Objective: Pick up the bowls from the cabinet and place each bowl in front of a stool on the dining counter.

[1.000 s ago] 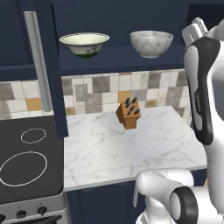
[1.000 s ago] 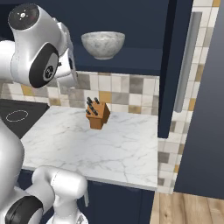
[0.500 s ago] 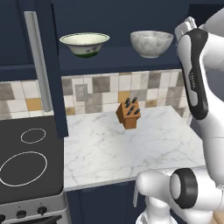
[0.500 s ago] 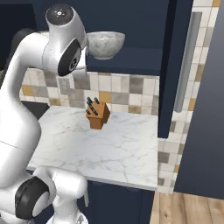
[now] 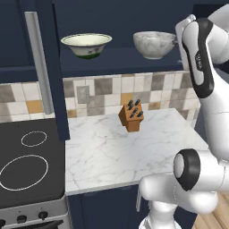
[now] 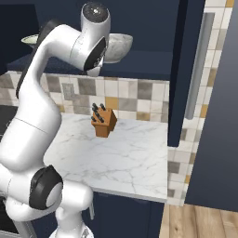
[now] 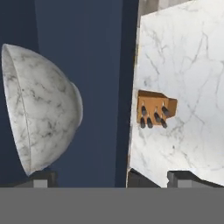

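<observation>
Two bowls stand on the open cabinet's shelf (image 5: pixel 120 60). The cream bowl with the green pattern (image 5: pixel 86 44) is on the left and the grey-white marbled bowl (image 5: pixel 153 44) on the right. In the right base view my arm covers part of the marbled bowl (image 6: pixel 120 45). My gripper (image 7: pixel 111 179) is open and level with the shelf, close to the marbled bowl (image 7: pixel 43 109), which lies just ahead near one fingertip (image 7: pixel 41 178). Nothing is held. The cabinet door (image 5: pixel 51 67) with its silver bar handle (image 5: pixel 36 62) stands open. The dining counter is out of view.
A wooden knife block (image 5: pixel 131 117) stands on the marble worktop (image 5: pixel 112 156) below the shelf, in front of a tiled backsplash. A black stove top (image 5: pixel 27 165) lies to the left. The other open door (image 6: pixel 186 69) with its handle is on the right.
My arm has swung up and toward the shelf, bringing the hand beside the marbled bowl. The bowls and the knife block have stayed put.
</observation>
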Available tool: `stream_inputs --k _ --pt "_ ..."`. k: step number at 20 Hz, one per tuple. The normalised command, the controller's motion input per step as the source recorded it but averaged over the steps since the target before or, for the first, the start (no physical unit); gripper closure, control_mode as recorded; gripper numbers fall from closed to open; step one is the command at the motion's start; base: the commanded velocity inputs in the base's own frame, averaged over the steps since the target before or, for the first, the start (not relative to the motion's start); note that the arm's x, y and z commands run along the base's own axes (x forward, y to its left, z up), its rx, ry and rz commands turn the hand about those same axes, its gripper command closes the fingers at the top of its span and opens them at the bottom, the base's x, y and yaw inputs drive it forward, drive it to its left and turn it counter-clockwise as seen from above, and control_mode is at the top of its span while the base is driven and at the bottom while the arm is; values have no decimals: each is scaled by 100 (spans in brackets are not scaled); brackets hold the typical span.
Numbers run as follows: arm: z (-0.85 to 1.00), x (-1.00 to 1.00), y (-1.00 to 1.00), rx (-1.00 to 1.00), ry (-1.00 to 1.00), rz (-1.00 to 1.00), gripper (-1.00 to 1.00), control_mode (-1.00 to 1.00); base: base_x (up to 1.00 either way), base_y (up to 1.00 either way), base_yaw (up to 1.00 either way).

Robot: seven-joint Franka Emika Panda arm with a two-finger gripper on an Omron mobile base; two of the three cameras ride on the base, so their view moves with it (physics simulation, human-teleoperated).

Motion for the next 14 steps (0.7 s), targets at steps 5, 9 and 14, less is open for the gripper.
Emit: stream_inputs --k 5,9,14 --pt "1 58 0 8 0 0 -100 -100 0 0 0" --pt "0 57 0 8 -3 0 -100 -100 0 0 0" --pt "0 43 0 5 -11 0 -100 -100 0 0 0"
